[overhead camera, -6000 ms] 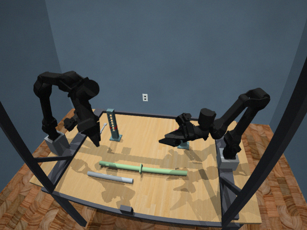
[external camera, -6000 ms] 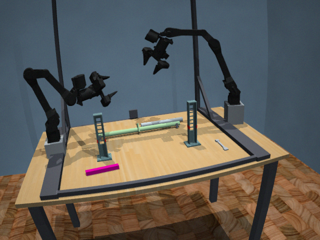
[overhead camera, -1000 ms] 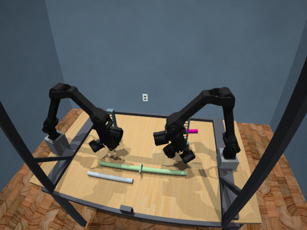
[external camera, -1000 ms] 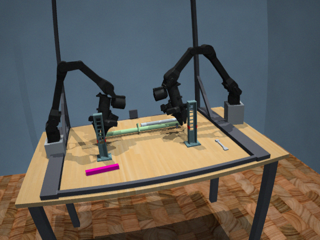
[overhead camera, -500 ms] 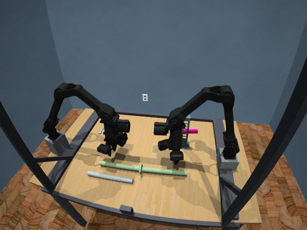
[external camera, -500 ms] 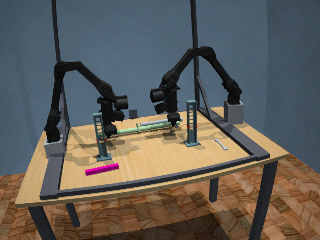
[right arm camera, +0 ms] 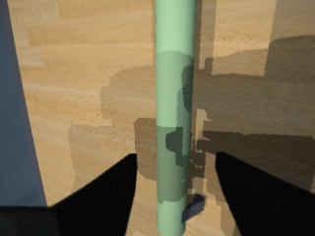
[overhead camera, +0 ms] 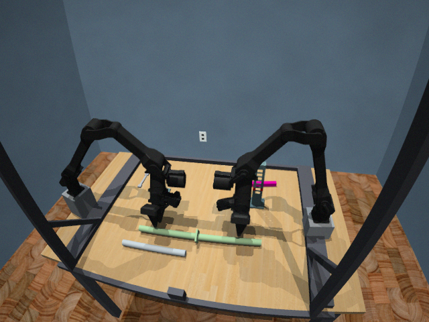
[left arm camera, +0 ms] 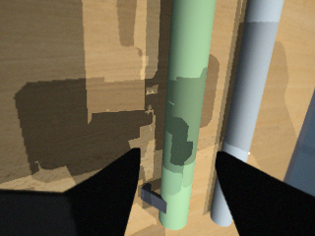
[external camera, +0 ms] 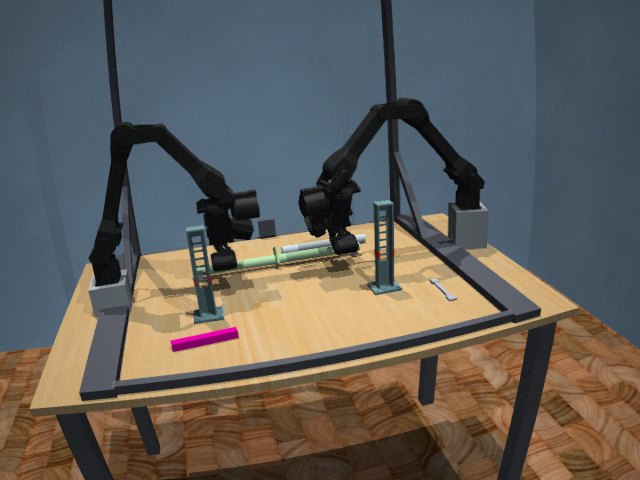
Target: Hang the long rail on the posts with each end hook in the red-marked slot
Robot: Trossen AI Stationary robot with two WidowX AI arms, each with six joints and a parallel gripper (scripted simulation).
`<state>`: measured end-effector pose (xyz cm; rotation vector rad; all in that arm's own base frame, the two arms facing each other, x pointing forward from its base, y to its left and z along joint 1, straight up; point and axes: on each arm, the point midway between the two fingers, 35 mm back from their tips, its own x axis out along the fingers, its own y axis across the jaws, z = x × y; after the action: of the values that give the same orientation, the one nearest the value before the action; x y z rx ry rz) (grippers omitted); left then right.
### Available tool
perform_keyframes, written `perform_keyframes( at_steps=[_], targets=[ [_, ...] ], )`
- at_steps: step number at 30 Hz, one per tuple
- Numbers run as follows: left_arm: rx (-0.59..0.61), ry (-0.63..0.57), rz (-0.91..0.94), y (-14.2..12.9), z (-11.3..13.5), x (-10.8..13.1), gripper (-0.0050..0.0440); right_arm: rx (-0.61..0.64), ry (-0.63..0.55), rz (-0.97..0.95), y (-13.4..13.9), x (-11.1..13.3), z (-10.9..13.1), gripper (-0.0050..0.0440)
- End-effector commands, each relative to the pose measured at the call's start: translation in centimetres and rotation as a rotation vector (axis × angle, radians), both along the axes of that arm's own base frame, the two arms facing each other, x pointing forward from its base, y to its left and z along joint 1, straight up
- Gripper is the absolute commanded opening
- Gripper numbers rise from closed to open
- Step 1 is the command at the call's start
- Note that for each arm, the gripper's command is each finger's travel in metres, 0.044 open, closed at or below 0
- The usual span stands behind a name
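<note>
The long green rail [overhead camera: 199, 236] lies flat on the table, with a collar at its middle. It also shows in the exterior view [external camera: 268, 256]. My left gripper [overhead camera: 155, 223] is open and hovers just over one end of the rail. In the left wrist view [left arm camera: 177, 157] the rail [left arm camera: 184, 123] runs between the fingers, with a small dark hook [left arm camera: 154, 198] at its end. My right gripper [overhead camera: 240, 230] is open over the other end. In its wrist view [right arm camera: 176, 159] the rail [right arm camera: 173, 113] and its hook [right arm camera: 193, 206] lie between the fingers. Two teal posts [external camera: 205, 279] [external camera: 384, 248] with red marks stand upright.
A grey tube [overhead camera: 154, 247] lies parallel to the rail, close beside its left-arm end [left arm camera: 246, 113]. A magenta bar [external camera: 204, 338] and a small wrench [external camera: 443, 289] lie beyond the posts. A dark raised frame [external camera: 310, 361] borders the table, with a small dark block [overhead camera: 176, 294] on its edge.
</note>
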<state>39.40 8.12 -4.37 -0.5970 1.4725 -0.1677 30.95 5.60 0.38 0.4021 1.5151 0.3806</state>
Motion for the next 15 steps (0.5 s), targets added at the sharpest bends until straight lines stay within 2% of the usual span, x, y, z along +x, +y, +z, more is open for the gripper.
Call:
perform_keyframes(
  at_steps=[1, 15],
  targets=[
    [0.005, -0.062, 0.004, 0.3, 1.8, 1.4, 0.0225, 0.009, 0.003, -0.003, 0.3, -0.6, -0.2, 0.0225],
    [-0.005, -0.026, 0.003, -1.0, -0.6, 1.2, 0.0225, 0.006, 0.016, -0.003, 1.2, -0.9, -2.2, 0.0225]
  ],
)
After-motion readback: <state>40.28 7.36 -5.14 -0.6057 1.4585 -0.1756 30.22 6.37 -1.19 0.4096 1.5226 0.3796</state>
